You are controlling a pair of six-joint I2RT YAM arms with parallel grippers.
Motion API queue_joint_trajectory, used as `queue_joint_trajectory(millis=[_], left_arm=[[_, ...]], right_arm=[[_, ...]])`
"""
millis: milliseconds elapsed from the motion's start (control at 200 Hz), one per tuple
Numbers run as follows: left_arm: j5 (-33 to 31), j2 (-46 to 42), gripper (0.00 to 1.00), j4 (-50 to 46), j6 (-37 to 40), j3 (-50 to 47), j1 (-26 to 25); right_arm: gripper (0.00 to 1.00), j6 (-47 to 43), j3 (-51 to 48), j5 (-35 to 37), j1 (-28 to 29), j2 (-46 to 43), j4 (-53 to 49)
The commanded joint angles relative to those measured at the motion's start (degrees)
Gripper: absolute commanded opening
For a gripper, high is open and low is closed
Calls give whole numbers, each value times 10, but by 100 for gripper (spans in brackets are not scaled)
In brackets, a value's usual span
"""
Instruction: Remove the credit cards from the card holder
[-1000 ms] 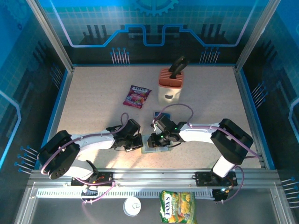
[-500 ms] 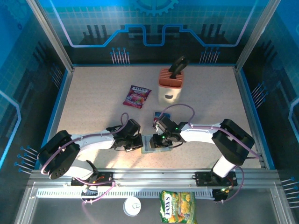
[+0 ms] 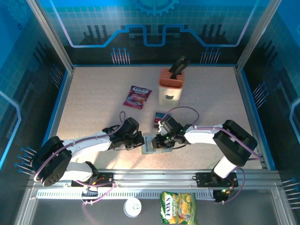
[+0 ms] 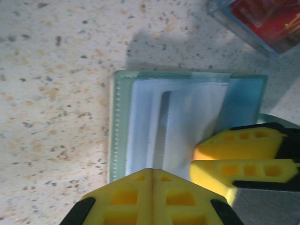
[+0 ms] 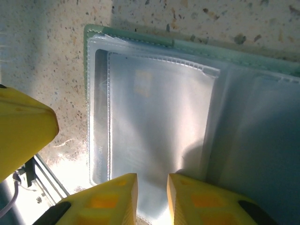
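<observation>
The card holder lies open on the table between both grippers; its green edge and pale clear sleeves show no card inside. My left gripper is shut, its tips at the holder's near edge. My right gripper stands with its jaws a little apart, tips resting on a sleeve with nothing between them; its yellow fingers sit at the edge of a raised sleeve flap. A clear box with red and blue cards stands on the table just behind the holder, seen at the top right.
A peach slotted block with a black handle stands at the back. A purple-red snack packet lies left of it. In front of the rail lie a green snack packet and a white round lid.
My right gripper has shifted slightly right and nearer over the holder, uncovering more of the box behind it. The left arm's elbow has dropped outward while its gripper stays at the holder.
</observation>
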Motion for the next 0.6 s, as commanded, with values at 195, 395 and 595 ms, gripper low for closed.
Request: queue_joint_trajectory(millis=[195, 395, 595], left_arm=[[41, 48, 19, 79, -38, 14, -13], [24, 56, 25, 74, -54, 10, -18], [7, 59, 27, 53, -62, 7, -20]], right_arm=[[23, 24, -60, -35, -22, -2, 51], [22, 33, -76, -44, -29, -6, 74], [22, 35, -80, -48, -32, -8, 79]])
